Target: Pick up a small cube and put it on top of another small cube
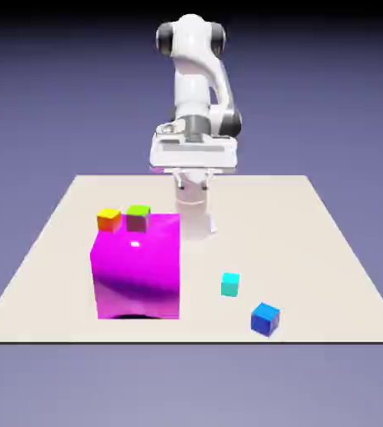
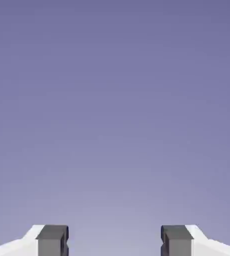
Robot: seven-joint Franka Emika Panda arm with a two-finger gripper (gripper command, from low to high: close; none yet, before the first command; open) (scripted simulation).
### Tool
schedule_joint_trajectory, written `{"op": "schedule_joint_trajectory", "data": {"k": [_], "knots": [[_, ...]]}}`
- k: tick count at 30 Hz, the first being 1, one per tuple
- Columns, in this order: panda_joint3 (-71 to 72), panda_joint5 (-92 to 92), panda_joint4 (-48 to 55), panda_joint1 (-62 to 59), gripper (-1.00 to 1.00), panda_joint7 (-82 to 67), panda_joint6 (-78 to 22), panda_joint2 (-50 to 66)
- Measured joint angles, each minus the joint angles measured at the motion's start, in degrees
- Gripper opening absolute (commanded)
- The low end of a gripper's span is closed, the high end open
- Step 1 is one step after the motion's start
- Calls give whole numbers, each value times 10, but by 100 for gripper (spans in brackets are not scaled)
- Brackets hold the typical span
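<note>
The tabletop (image 1: pixel 328 250) is carrying everything, with the white arm (image 1: pixel 196 92) rising at its far edge. The big magenta block (image 1: pixel 138 267) is sitting toward the exterior view's left, with an orange cube (image 1: pixel 108 219) and a green cube (image 1: pixel 138 218) on top of it. The cyan cube (image 1: pixel 230 284) is lying near the small cube (image 1: pixel 265 318), which is resting by the front edge. The tool (image 2: pixel 115 242) is hanging wide open and empty, facing only backdrop. Since the two bluish cubes are sitting close, a descent could be landing on the wrong one, or nudging the blue cube off the edge.
</note>
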Motion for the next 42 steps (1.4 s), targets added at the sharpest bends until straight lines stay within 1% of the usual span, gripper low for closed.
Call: {"op": "schedule_joint_trajectory", "data": {"k": [24,26,30,31,33,38,42], "knots": [[17,-8,286,175,0,-271,-216,498],[17,-8,289,176,0,-274,-218,503],[13,-12,306,180,0,-271,-152,586],[12,-12,309,181,-100,-270,-138,604],[12,-13,309,180,-100,-270,-138,604],[16,-8,288,175,-100,-274,-220,500],[-16,-24,266,146,-100,-266,-280,417]]}}
